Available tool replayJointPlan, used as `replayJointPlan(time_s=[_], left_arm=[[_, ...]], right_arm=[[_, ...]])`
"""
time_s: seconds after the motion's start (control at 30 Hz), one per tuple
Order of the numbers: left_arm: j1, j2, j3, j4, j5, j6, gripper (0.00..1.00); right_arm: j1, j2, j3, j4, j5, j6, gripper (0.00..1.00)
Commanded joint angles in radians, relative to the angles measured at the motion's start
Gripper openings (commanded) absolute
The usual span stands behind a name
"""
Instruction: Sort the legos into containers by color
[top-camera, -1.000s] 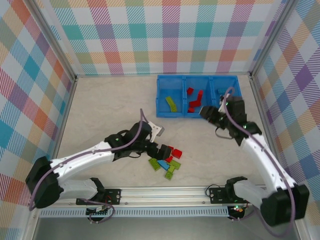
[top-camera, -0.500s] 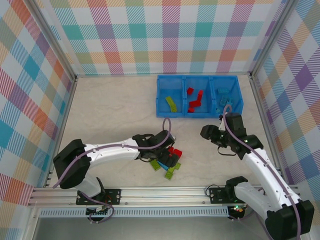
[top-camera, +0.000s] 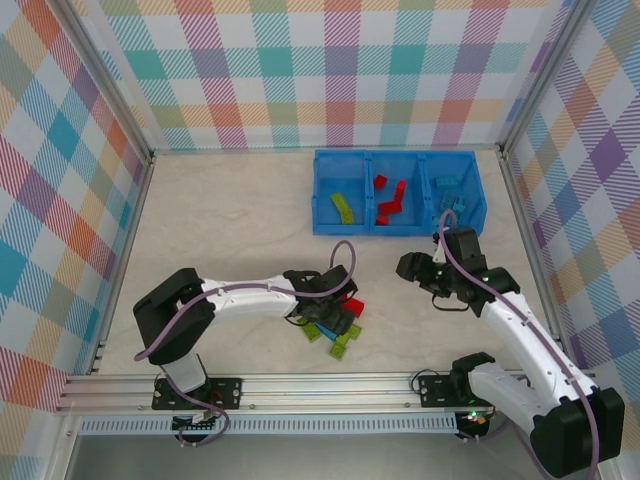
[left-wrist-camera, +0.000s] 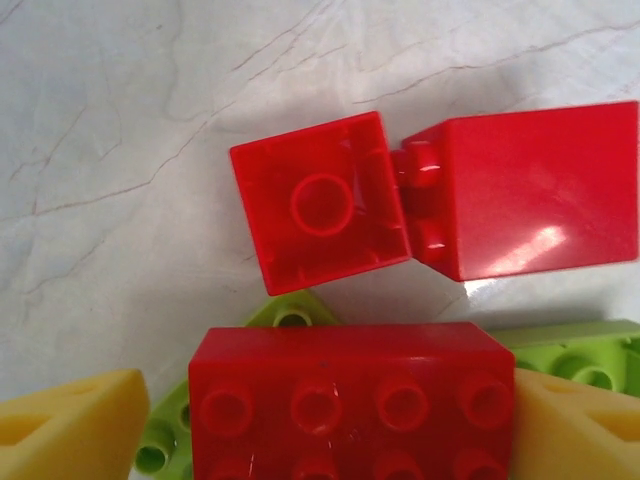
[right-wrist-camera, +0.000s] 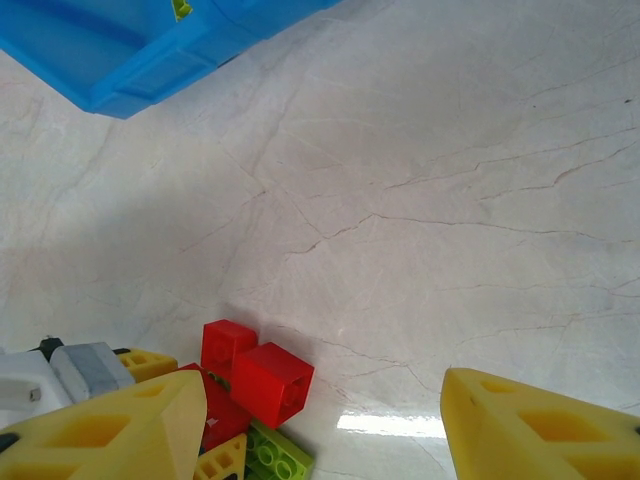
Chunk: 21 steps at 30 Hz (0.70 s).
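Note:
The legos still on the table lie in a small pile: red bricks, lime green ones (top-camera: 342, 345) and a blue one. My left gripper (top-camera: 336, 306) is down on this pile. It is open, its yellow fingertips (left-wrist-camera: 70, 425) straddling a red two-by-four brick (left-wrist-camera: 350, 400); the right pad touches the brick and a gap shows on the left. Beyond it lie an upturned red square brick (left-wrist-camera: 318, 200) and a red cube (left-wrist-camera: 530, 190). My right gripper (top-camera: 410, 268) hangs open and empty right of the pile. The blue containers bin (top-camera: 322, 190) holds lime, red and blue bricks, one colour in each compartment.
Lime bricks (left-wrist-camera: 290, 315) lie under the red brick. A corner of the bin (right-wrist-camera: 150, 60) shows at the top left of the right wrist view, with bare marble-patterned table between it and the pile (right-wrist-camera: 270, 380). Checked walls close in the table on three sides.
My left gripper has come down onto the pile and its jaws have narrowed around the red brick. My right gripper has drawn back from the bin toward the pile and opened wider.

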Motion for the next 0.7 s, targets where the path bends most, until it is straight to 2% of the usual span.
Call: replayJointPlan(time_s=[0.0,0.1,0.23,0.47,0.6,0.67], left_arm=[[-0.006,0.013,0.023,0.014,-0.026,-0.013,0.80],[-0.006,-0.003,0.018,0.025,-0.024,-0.023,0.70],[-0.006,-0.057,0.007,0.043,-0.024,-0.027,0.62],[-0.003,-0.194,0.047,0.045,-0.052,0.015,0.61],[0.043,-0.145,0.152,0.097,-0.091,0.123,0.61],[0.081,-0.093,0.200,0.183,-0.056,0.171,0.61]], right_arm=[[0.006,-0.024,-0.015,0.012,-0.012,-0.004,0.65],[0.008,-0.026,-0.014,0.007,-0.019,-0.001,0.65],[0.021,-0.029,-0.005,0.001,-0.038,0.012,0.66],[0.102,-0.049,0.000,0.036,-0.102,0.026,0.68],[0.159,-0.078,-0.022,0.079,-0.087,0.033,0.69],[0.175,-0.090,-0.026,0.074,-0.072,0.034,0.69]])
